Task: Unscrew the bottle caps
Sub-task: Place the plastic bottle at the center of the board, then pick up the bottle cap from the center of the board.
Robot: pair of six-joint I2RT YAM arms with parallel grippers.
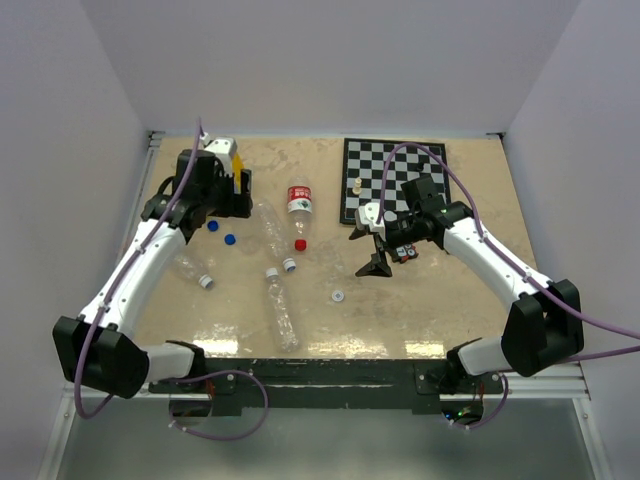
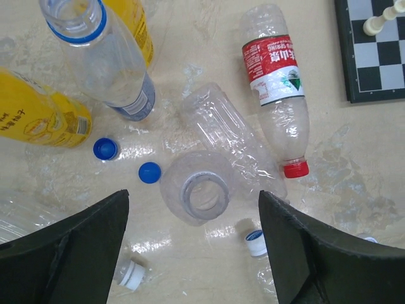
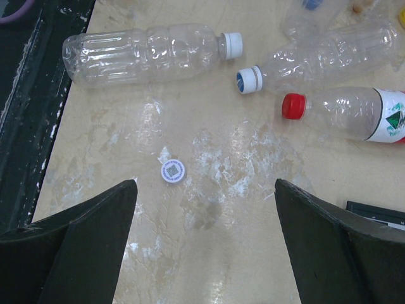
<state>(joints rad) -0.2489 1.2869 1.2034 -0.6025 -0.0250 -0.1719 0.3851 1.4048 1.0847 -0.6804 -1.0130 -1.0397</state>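
My left gripper (image 2: 193, 197) (image 1: 236, 196) hangs open at the back left, above a clear bottle with no cap (image 2: 204, 190); its mouth faces up between the jaws and touches neither finger. Two loose blue caps (image 2: 105, 149) (image 2: 149, 172) lie beside it. Two yellow bottles (image 2: 38, 117) (image 2: 133, 28) and a clear uncapped bottle with a blue-and-white label (image 2: 111, 69) are behind. A red-labelled bottle (image 2: 275, 82) keeps its red cap (image 2: 295, 168). My right gripper (image 3: 205, 190) (image 1: 368, 250) is open and empty over bare table, near a loose white cap (image 3: 172, 171).
Long clear bottles lie on the table, one with a white cap (image 3: 231, 45) and one with a blue-and-white cap (image 3: 250, 80). A chessboard (image 1: 395, 180) with white pieces (image 1: 356, 185) sits at the back right. The table's dark front edge (image 3: 38, 95) runs in front of my right gripper.
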